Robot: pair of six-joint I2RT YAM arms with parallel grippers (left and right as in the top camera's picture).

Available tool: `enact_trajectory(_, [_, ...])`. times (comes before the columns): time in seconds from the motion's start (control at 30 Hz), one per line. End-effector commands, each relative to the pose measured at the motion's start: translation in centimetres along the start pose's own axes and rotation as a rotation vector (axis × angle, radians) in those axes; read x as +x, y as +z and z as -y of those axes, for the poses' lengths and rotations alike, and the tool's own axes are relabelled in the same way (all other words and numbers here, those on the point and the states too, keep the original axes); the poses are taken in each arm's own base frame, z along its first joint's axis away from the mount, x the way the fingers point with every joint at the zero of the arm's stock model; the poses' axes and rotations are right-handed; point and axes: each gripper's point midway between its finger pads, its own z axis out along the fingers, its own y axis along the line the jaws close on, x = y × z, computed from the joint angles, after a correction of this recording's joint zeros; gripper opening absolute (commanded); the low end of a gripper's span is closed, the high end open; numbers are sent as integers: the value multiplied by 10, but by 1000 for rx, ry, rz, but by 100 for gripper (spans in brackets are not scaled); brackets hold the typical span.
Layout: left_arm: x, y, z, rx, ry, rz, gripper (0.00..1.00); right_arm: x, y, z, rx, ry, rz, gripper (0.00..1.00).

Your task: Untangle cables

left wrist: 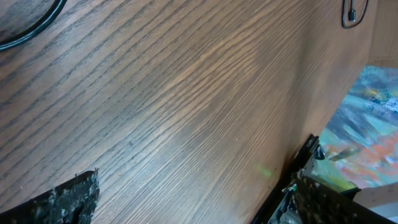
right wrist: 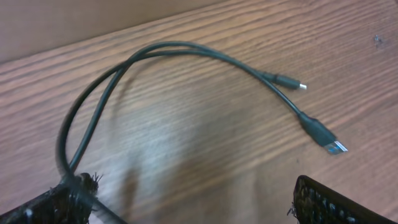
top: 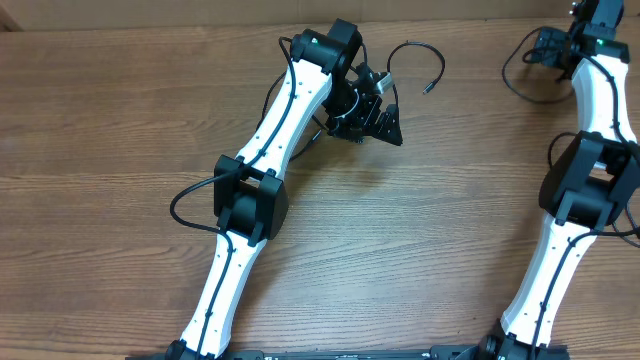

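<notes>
Cable point(right wrist: 186, 53) | doubled over on table point(right wrist: 217, 155) | right hand point(right wrist: 193, 193) wide apart | left hand point(left wrist: 189, 190) wide apart

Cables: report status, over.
Left gripper open, empty. Right gripper open, cable doubled over ahead of it, both plugs loose on table, strand by one finger. Second cable near left arm. No obstruction seen.

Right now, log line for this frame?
left jaws: open, empty | right jaws: open, folded cable by one finger | second cable near left arm
</notes>
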Motion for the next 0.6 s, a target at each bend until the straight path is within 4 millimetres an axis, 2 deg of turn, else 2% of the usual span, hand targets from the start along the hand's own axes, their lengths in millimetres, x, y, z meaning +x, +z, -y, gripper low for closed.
enact_trajectory(0.0, [-3,-5,-15,-17,-30,11,100,-59,-97,-27,-134,0,129,100])
enact_trajectory(0.07, [-6,-18,-20,-18,-65,37,100,-55,-116,-49,-223,-21,106,100])
enact_trajectory(0.17, [-11,-49,-24,-23,-79,95,100,-45,-128,-78,-326,-44,65,100])
enact_trajectory(0.27, [-15,-97,-29,-90,-75,188,100,-22,-137,-112,-452,-41,-24,100])
enact_trajectory(0.33, [-12,-134,-30,-163,-68,256,99,-11,-146,-134,-533,-56,-67,100])
enact_trajectory(0.37, [-9,-159,-29,-219,-63,303,100,-6,-152,-147,-580,-69,-81,100])
enact_trajectory(0.47, [2,-212,-19,-325,-40,413,100,11,-171,-183,-698,-102,-136,100])
enact_trajectory(0.57, [14,-252,7,-351,5,511,100,39,-191,-225,-783,-151,-220,100])
